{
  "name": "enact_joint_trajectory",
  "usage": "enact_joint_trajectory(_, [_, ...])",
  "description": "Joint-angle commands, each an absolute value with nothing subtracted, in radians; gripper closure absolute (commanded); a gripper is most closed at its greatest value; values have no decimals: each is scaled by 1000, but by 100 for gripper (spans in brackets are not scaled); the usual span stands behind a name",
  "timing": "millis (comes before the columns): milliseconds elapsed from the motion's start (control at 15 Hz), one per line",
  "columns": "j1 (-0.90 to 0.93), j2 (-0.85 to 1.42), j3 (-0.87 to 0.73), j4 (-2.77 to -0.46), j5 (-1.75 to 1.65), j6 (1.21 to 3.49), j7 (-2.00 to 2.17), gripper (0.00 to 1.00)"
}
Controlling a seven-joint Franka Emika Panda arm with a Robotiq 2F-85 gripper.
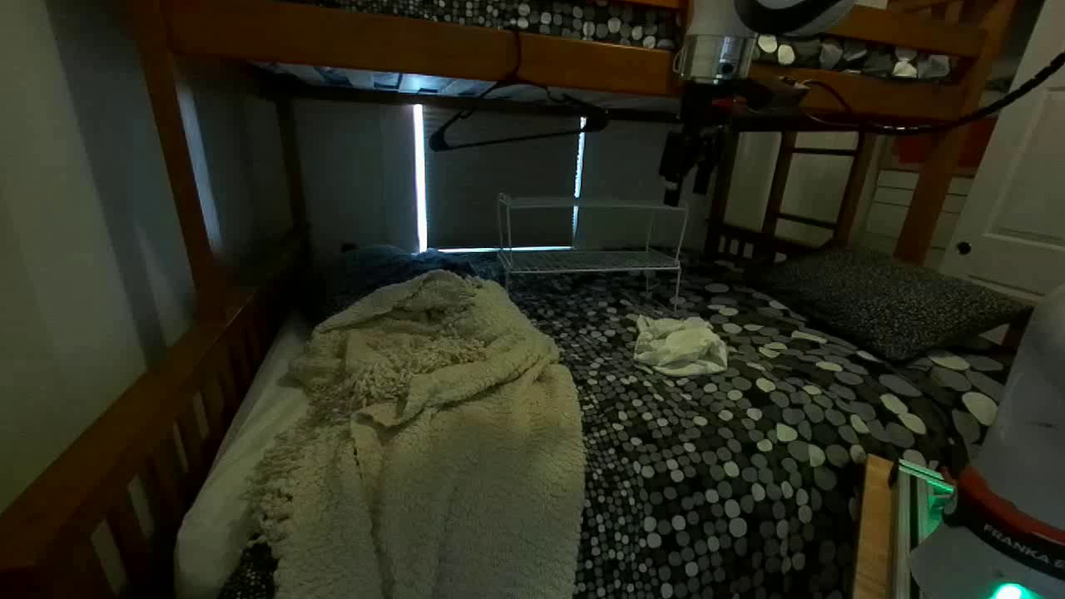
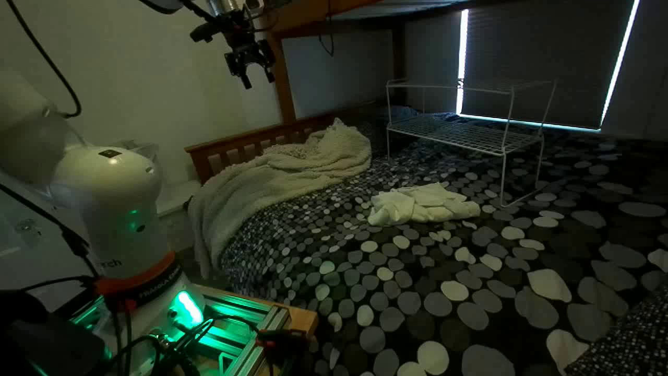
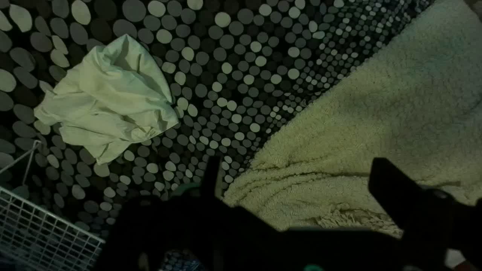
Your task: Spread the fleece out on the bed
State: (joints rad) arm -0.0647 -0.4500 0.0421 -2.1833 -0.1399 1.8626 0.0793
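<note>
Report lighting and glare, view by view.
Both exterior views: dim, with bright light edging the dark window blind; in an exterior view, a green light glares; wrist view: the gripper a near-black silhouette, the fleece dim, its texture legible.

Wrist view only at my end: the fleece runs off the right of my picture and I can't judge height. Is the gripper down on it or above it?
Observer: Above it. In both exterior views the gripper hangs well clear of the fleece.
Operator: Anything hanging overhead that I should watch for?
Observer: Yes, in an exterior view a dark clothes hanger hangs from the upper bunk's rail.
Operator: Only part of the white wire rack shows here. How many shelf levels?
Observer: Two, an upper shelf and a lower shelf, in both exterior views.
</note>
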Motion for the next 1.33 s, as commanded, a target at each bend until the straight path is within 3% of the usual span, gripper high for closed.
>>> enact_joint_trajectory(0, [-53, -449, 33, -2181, -145, 1860, 83, 0])
enact_joint_trajectory(533, [-50, -418, 26, -2154, -123, 1891, 87, 0])
enact_joint_trajectory(800, [-39, -229, 4, -1997, 44, 1985, 146, 0])
enact_joint_trajectory(1267, [9, 196, 43, -1661, 150, 1937, 469, 0])
